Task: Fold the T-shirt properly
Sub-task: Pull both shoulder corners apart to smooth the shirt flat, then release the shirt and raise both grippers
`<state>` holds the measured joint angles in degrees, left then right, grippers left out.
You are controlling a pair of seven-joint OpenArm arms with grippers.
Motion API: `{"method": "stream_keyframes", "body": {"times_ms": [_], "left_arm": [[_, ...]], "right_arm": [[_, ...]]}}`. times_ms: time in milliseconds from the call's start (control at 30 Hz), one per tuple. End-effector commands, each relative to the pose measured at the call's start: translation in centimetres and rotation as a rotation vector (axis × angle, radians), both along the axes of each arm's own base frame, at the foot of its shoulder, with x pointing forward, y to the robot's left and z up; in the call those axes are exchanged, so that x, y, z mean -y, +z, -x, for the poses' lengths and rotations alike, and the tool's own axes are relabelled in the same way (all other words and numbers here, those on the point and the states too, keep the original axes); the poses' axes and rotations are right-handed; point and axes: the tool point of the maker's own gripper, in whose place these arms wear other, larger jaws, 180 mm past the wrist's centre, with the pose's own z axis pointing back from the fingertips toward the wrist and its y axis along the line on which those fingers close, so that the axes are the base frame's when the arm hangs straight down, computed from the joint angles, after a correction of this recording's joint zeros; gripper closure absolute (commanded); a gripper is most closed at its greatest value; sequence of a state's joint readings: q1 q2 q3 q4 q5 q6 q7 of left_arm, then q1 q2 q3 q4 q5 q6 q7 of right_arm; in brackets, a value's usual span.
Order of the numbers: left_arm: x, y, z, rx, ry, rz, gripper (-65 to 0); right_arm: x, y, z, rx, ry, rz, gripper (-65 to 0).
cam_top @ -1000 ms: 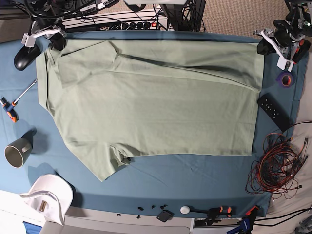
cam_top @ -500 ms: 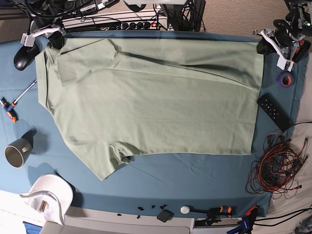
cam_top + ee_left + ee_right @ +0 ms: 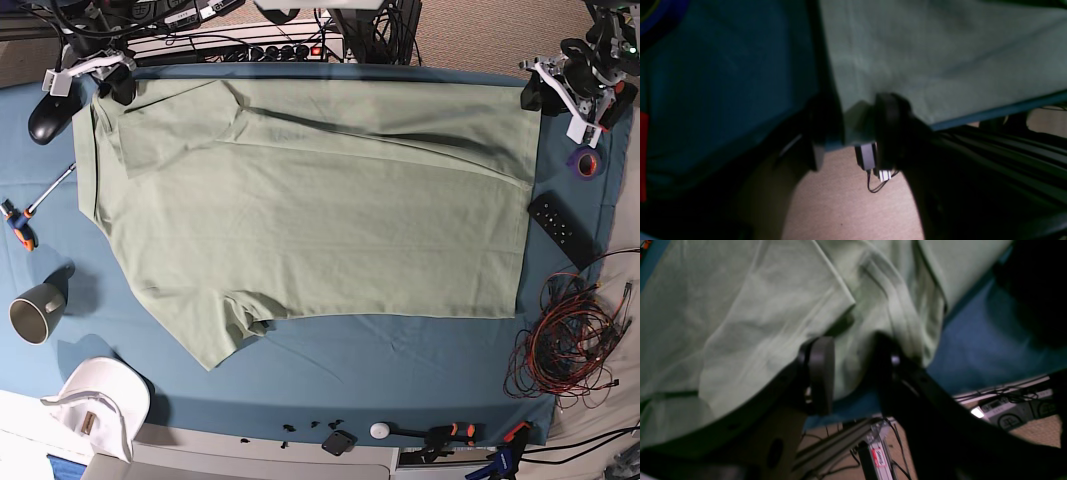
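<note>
While the T-shirt (image 3: 310, 200) lies spread flat across the blue-covered tabletop (image 3: 400, 370), both hands sit at its far corners. Going from the left of the base view: a black computer mouse (image 3: 48, 115) rests at the far left edge, with a screwdriver (image 3: 50, 190) and an orange-handled clamp (image 3: 18, 225) nearer, then a grey mug (image 3: 38, 308) and a white cap (image 3: 100, 400) at the near left corner.

The right hand (image 3: 108, 82) is at the shirt's far left corner. In the right wrist view its two dark fingers (image 3: 820, 373) stand apart, with folded shirt fabric bulging between them; neither finger is seen pressing on the cloth, so the hand appears released (image 3: 850, 373).

The shirt itself covers most of the tabletop, one short sleeve (image 3: 215, 335) pointing toward the near edge, another folded over at the far left. Creases run across its upper part.

Along the near edge lie a small white round object (image 3: 380, 430) and more clamps (image 3: 450, 435).

The left hand (image 3: 535, 95) is at the shirt's far right corner. In the left wrist view its fingers (image 3: 890, 130) are parted, the shirt's corner (image 3: 857, 116) lying between them over the tabletop's edge; released (image 3: 855, 130).

Further right sit a purple tape roll (image 3: 587, 162), a black remote (image 3: 562, 228) and a tangle of red and black wires (image 3: 570, 345).
</note>
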<state>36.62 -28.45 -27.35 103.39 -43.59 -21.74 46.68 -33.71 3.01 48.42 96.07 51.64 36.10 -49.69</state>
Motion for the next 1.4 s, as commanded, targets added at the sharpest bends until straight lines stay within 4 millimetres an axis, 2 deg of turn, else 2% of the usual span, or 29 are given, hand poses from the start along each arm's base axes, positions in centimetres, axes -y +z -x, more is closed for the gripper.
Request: {"method": "stream_keyframes", "body": {"times_ms": [0, 167, 333, 433, 533, 667, 767, 833, 867, 1033, 1133, 1233, 1367], "left_arm": [[-1.2, -0.6, 1.3, -0.066, -0.01, -0.062, -25.8], [-1.0, -0.3, 1.1, -0.061, -0.021, -0.066, -25.8], [-0.6, 1.0, 0.3, -0.023, -0.059, -0.104, -25.8], [-0.8, 2.2, -0.3, -0.001, -0.068, -0.129, -25.8], [-1.7, 3.7, -0.9, 0.029, -0.058, -0.164, -25.8], [-2.3, 6.5, -2.3, 0.119, -0.041, -0.184, -25.8], [-1.5, 8.9, -3.8, 0.218, -0.066, -0.186, -25.8], [-0.5, 10.8, -5.1, 0.305, -0.092, -0.173, -25.8], [0.3, 11.7, -5.8, 0.349, -0.104, -0.159, -25.8], [2.5, 14.2, -10.1, 0.483, -0.199, -0.162, -25.8], [3.4, 14.3, -13.1, 0.539, -0.225, -0.197, -25.8], [3.7, 13.1, -16.2, 0.542, -0.24, -0.226, -25.8], [3.1, 10.1, -20.3, 0.479, -0.228, -0.224, -25.8]], "right_arm": [[0.4, 0.2, 0.8, -0.025, 0.013, 0.021, -22.0], [0.4, -0.2, 2.5, -0.066, 0.012, 0.02, -22.0], [-0.1, 0.2, 3.3, -0.071, 0.028, 0.004, -22.0], [-1.0, 2.0, 3.5, -0.049, 0.084, 0.032, -22.0], [-1.5, 5.6, 3.2, -0.001, 0.116, 0.122, -22.0], [-1.4, 12.6, 1.0, 0.116, 0.174, 0.34, -21.9], [-2.6, 18.4, -1.3, 0.257, 0.221, 0.525, -21.9], [-1.7, 19.2, -2.0, 0.29, 0.189, 0.58, -21.9], [-2.3, 20.6, -3.0, 0.382, 0.2, 0.583, -21.9], [-1.5, 20.9, -6.5, 0.42, 0.123, 0.661, -21.9], [-3.0, 20.9, -8.8, 0.468, 0.15, 0.677, -21.9], [-5.5, 20.4, -10.8, 0.496, 0.218, 0.672, -21.9], [-7.8, 20.8, -12.7, 0.552, 0.271, 0.685, -21.9]]}}
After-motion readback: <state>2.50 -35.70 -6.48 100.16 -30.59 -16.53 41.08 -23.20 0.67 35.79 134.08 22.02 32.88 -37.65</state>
